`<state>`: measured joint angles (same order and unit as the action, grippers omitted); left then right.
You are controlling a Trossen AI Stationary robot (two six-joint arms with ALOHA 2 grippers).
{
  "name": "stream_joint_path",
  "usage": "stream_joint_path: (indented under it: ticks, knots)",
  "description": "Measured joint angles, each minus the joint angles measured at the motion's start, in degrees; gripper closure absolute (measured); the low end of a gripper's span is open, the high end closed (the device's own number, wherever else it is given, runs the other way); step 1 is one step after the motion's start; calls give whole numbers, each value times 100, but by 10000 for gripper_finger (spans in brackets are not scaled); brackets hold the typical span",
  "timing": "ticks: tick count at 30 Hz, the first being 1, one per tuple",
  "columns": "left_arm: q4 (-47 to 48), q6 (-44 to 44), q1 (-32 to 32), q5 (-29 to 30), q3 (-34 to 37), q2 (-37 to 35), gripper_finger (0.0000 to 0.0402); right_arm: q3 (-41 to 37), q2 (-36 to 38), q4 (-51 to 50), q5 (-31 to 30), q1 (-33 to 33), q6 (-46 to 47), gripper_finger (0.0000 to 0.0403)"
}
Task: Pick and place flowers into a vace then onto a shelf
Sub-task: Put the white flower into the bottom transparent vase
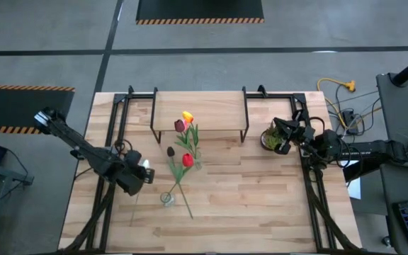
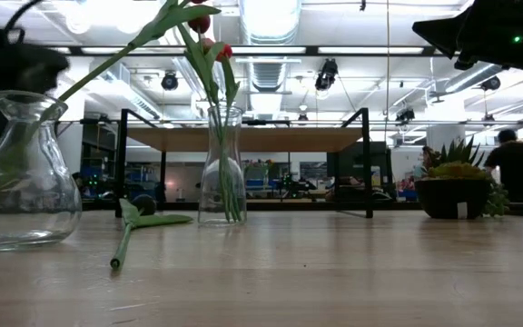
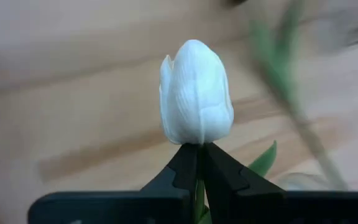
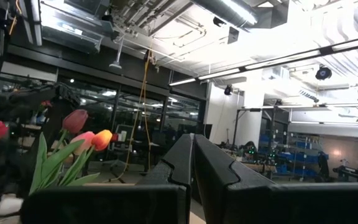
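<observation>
**Left gripper holding white tulip**

Left gripper point(image 3: 199, 163) clamped on white tulip point(image 3: 195, 93) stem just under the head, over bench point(image 1: 261, 198) left side. Some other flowers point(image 1: 186, 131) sit in vase point(image 1: 195, 161) near shelf point(image 1: 199, 113). Right gripper point(image 4: 193, 155) pinched closed, empty, far right.

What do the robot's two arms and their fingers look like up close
Both arms are dark, nearly black, built of slim jointed links. The left gripper has matte black fingers with angular, wedge-shaped tips on a flat crossbar. The right gripper has matching black angular fingers. From above, black cables trail beside the right arm.
</observation>
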<state>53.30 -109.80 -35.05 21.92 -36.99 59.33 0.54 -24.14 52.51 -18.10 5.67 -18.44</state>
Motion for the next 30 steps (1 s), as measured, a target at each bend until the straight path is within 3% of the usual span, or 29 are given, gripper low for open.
stream_joint_path:
  ticks: [8, 15, 25, 30]
  knots:
    - [105, 1425, -17, 1518, -680, -765, 401, 0, -2, 0, 2, -2, 0, 394]
    - [267, 2976, -17, 3015, -1572, -809, 401, 0, -2, 1, 2, 0, 0, 394]
    - [176, 4562, -17, 3470, -2897, -136, 401, 0, -1, 0, 2, -2, 0, 394]
    - [-15, 5311, -34, 3988, -3316, 426, 401, 2, -2, 2, 2, 0, 0, 394]
